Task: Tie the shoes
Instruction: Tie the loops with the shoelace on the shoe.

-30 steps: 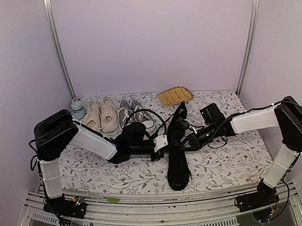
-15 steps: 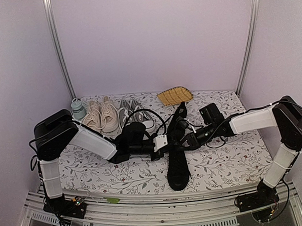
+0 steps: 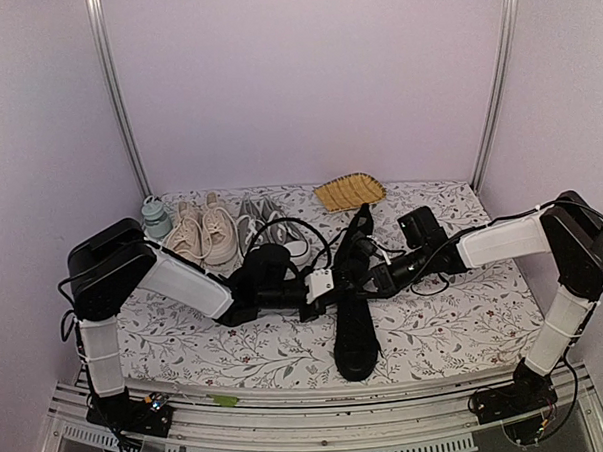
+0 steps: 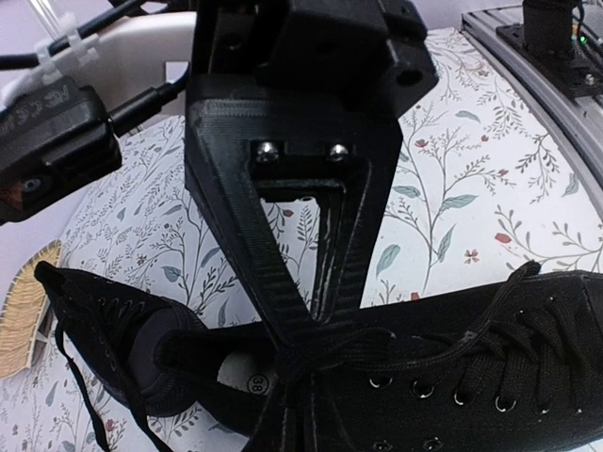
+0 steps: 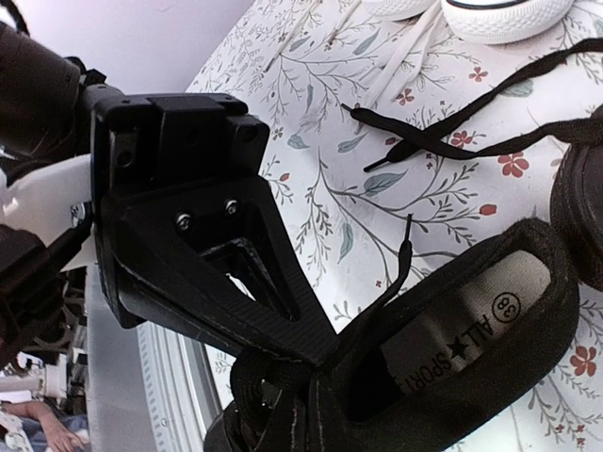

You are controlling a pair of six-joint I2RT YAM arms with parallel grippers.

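Note:
Two black sneakers lie mid-table: the near shoe point(image 3: 354, 336) points toward me and the far shoe point(image 3: 361, 226) lies behind it. My left gripper point(image 3: 334, 287) and right gripper point(image 3: 361, 273) meet over the near shoe's tongue. In the left wrist view the fingers point(image 4: 303, 350) are closed on a black lace above the near shoe point(image 4: 471, 377). In the right wrist view the fingers point(image 5: 318, 350) are closed on a lace loop at the shoe's opening point(image 5: 471, 344). The far shoe's loose lace point(image 5: 452, 132) trails on the cloth.
A beige pair point(image 3: 204, 233) and a grey pair with white toe caps point(image 3: 267, 228) stand at the back left beside a pale bottle point(image 3: 156, 216). A woven yellow tray point(image 3: 349, 192) lies at the back. The flowered cloth point(image 3: 466, 314) covers the table.
My right gripper has edged a little left toward the shoe's tongue. The left arm and the shoes have hardly moved.

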